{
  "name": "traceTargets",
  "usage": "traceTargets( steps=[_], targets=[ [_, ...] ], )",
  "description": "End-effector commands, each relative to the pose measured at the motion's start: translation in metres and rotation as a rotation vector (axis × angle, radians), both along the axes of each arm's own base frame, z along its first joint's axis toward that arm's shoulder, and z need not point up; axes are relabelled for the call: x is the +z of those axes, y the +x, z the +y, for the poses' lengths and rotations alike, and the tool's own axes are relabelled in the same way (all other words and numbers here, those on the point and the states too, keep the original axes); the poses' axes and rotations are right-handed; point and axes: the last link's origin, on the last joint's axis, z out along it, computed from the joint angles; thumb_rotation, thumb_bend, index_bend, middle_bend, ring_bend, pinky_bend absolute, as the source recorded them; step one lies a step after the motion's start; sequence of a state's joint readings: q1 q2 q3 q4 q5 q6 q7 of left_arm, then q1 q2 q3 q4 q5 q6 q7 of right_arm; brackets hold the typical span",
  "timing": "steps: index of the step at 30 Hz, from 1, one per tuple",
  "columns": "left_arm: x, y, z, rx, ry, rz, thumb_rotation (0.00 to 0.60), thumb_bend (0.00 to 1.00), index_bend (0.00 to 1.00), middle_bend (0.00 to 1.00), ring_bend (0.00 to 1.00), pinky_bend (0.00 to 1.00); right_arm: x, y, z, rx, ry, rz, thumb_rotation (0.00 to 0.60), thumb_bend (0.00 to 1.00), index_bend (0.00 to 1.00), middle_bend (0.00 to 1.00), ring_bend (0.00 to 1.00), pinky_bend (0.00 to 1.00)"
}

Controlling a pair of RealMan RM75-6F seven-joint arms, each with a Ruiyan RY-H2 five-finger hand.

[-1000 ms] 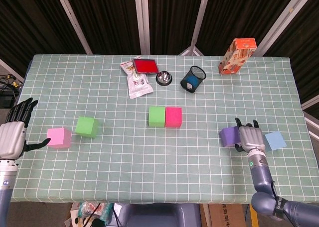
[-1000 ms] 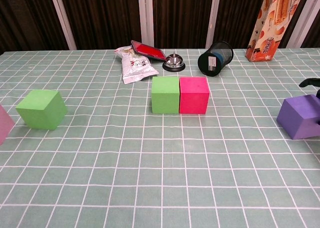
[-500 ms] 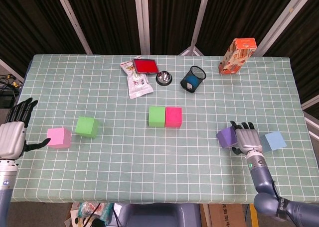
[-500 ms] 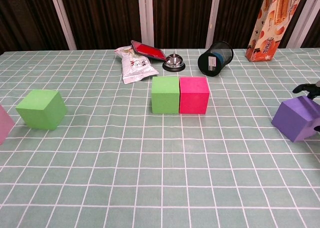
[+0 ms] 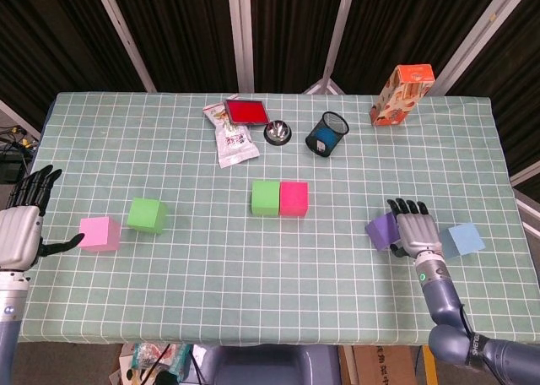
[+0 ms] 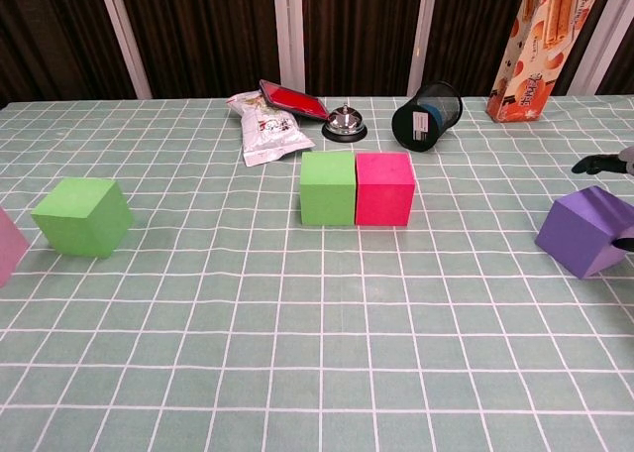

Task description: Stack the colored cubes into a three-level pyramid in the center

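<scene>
A green cube (image 5: pixel 265 197) and a magenta cube (image 5: pixel 294 197) stand side by side, touching, at the table's center. My right hand (image 5: pixel 415 231) grips a purple cube (image 5: pixel 382 230) from its right side; in the chest view that purple cube (image 6: pixel 584 230) is turned flat on the table. A light blue cube (image 5: pixel 465 239) lies just right of this hand. On the left sit a second green cube (image 5: pixel 146 215) and a pink cube (image 5: pixel 99 233). My left hand (image 5: pixel 21 229) is open off the table's left edge, its thumb pointing toward the pink cube.
Along the back stand a snack packet (image 5: pixel 234 142), a red flat box (image 5: pixel 245 111), a metal bell (image 5: pixel 278 132), a tipped black mesh cup (image 5: pixel 326 134) and an orange carton (image 5: pixel 402 94). A checked green cloth (image 5: pixel 253 267) covers the table.
My right hand has drawn the purple cube slightly left and turned it flat on the table. The left hand and the other cubes have not moved.
</scene>
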State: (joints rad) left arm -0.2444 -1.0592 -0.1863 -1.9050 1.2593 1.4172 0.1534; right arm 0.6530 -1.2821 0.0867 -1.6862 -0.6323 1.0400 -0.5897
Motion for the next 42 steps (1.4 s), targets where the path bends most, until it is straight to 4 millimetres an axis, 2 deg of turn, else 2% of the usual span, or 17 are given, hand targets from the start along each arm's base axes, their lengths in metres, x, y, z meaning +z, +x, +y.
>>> traceTargets(
  steps=[1,6,11,19,32,42],
  targets=[
    [0.000,0.000,0.000,0.001,-0.001,-0.001,0.600,0.08,0.00,0.00,0.00,0.01,0.000,0.002,0.001,0.013,0.013,0.004,0.600,0.34,0.00,0.08,0.01,0.00],
    [-0.001,0.000,0.000,0.002,0.001,-0.004,0.600,0.08,0.00,0.00,0.00,0.01,-0.003,0.000,0.002,0.010,0.042,0.015,0.600,0.34,0.00,0.15,0.01,0.00],
    [0.000,0.000,0.000,0.006,0.010,-0.010,0.600,0.09,0.00,0.00,0.00,0.01,-0.006,0.003,0.003,0.021,0.051,0.012,0.600,0.34,0.00,0.17,0.02,0.00],
    [0.001,0.001,0.000,0.006,0.012,-0.013,0.600,0.09,0.00,0.00,0.00,0.01,-0.008,0.008,0.000,0.030,0.024,-0.003,0.600,0.34,0.00,0.38,0.22,0.00],
    [-0.003,0.000,-0.001,-0.008,0.006,0.019,0.600,0.09,0.00,0.00,0.00,0.01,-0.005,0.028,-0.010,0.022,-0.048,-0.076,0.600,0.34,0.00,0.40,0.24,0.00],
    [-0.007,-0.001,-0.002,-0.019,0.005,0.034,0.600,0.09,0.00,0.00,0.00,0.01,-0.021,0.072,-0.035,-0.035,-0.052,-0.101,0.600,0.34,0.00,0.40,0.24,0.00]
  ],
)
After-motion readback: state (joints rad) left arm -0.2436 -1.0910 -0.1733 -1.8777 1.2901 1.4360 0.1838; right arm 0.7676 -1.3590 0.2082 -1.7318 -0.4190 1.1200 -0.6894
